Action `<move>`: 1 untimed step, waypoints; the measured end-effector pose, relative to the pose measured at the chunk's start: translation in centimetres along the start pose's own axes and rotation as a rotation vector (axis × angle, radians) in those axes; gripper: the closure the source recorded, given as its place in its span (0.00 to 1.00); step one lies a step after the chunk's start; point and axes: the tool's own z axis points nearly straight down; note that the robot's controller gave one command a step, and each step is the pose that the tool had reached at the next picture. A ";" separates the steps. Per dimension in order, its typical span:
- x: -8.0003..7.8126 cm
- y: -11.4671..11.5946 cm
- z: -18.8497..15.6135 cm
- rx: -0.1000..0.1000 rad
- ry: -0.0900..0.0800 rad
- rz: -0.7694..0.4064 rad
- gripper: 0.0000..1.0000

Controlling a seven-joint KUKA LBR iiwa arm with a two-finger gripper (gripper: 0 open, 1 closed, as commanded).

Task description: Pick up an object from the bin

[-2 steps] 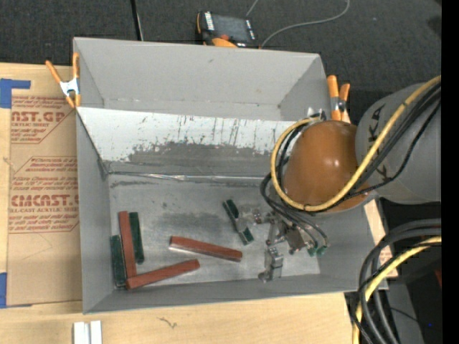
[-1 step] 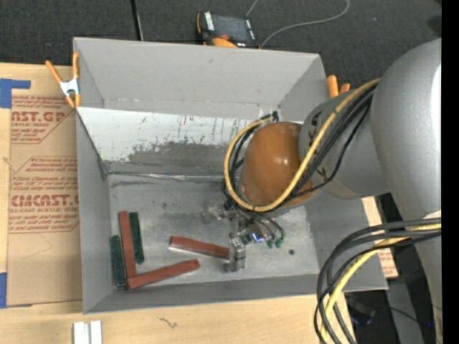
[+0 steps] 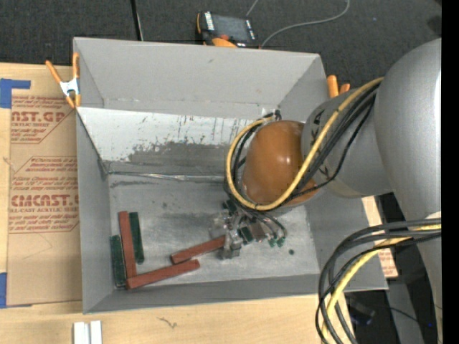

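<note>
1. The gripper (image 3: 233,241) is set low at the right end of a red-brown bar (image 3: 195,251) near the front wall of the bin (image 3: 193,84); its opening cannot be told.
2. The bar should be straddled across its narrow width, then lifted straight.

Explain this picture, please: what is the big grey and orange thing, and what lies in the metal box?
It is a robot arm, reaching in from the right; the orange dome covers its wrist. One camera looks down on a grey metal bin. The arm's gripper, its hand, sits low at the end of a slanted red-brown stick; whether it holds it I cannot tell. At lower left lie more red-brown sticks and two green sticks.
</note>
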 end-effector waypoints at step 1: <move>1.7 -1.8 -15.0 0.004 -0.008 -0.035 1.00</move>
